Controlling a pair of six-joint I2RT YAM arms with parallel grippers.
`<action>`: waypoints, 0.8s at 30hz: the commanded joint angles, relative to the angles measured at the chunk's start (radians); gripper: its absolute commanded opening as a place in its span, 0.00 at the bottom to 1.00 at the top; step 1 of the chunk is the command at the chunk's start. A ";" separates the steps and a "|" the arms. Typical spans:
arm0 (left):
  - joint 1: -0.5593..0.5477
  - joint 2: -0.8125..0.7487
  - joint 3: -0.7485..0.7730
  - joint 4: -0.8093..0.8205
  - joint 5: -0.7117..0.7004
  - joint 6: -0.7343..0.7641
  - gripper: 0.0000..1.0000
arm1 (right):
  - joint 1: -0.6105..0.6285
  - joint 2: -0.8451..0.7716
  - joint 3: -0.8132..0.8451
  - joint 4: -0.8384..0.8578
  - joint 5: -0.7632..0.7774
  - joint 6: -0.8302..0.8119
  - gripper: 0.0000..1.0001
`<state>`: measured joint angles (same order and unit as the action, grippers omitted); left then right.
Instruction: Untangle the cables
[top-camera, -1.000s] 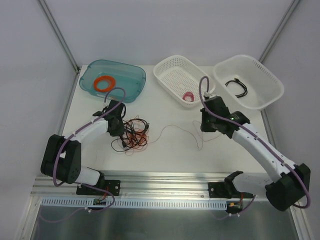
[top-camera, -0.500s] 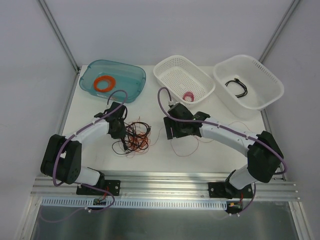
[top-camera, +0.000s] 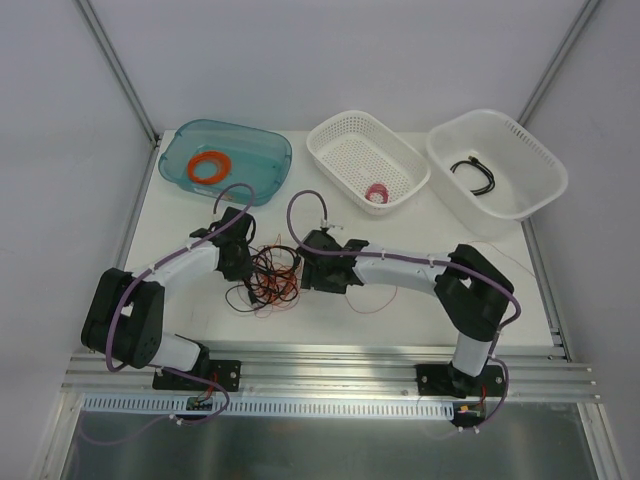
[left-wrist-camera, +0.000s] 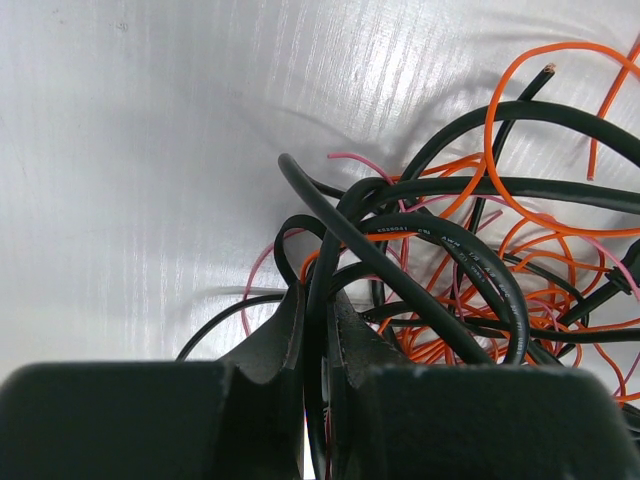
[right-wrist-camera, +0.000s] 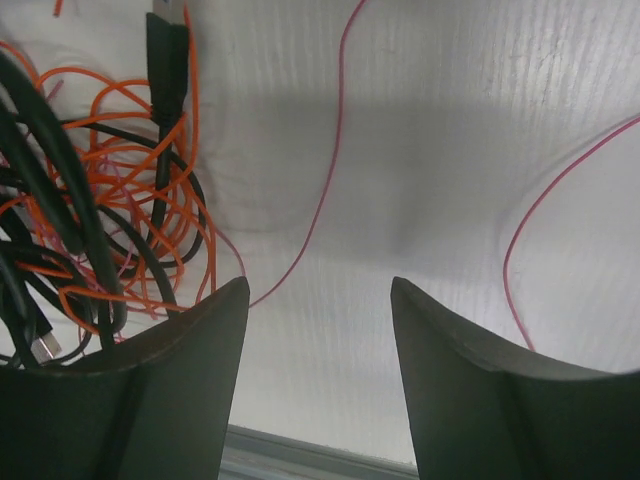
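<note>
Whereas the right arm was stretched toward the right side of the table (top-camera: 330, 330) a second ago, it is now swung across to the cables (top-camera: 272, 277), which lie heaped left of centre.

Right gripper (top-camera: 312, 272): closed a second ago, now spread. Nothing is held between the jaws and bare table is seen in the gap. The heap's edge lies just beside one finger.

Red strand (top-camera: 375, 300): left trailing loose to the right of the heap, apparently let go.

Judged: one strand is partly drawn out and the bulk is still knotted. A fresh grasp at the heap seems to be in preparation.

Left gripper (left-wrist-camera: 316, 310): pressed together on a black cable (left-wrist-camera: 318, 262) at the heap's left edge, unmoved over the second, so the heap is kept anchored.
</note>
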<state>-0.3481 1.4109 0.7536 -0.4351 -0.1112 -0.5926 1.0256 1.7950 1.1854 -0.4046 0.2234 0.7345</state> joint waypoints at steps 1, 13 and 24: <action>-0.011 -0.032 -0.020 -0.004 0.002 -0.035 0.00 | 0.004 0.024 0.031 0.029 0.011 0.152 0.62; -0.011 -0.032 -0.036 0.006 -0.004 -0.052 0.00 | 0.016 0.080 0.054 0.026 -0.009 0.183 0.48; -0.011 -0.030 -0.043 0.006 -0.031 -0.049 0.00 | 0.019 -0.002 0.005 -0.052 0.069 0.143 0.02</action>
<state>-0.3481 1.3975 0.7303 -0.4175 -0.1165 -0.6323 1.0435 1.8698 1.1942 -0.3946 0.2295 0.8879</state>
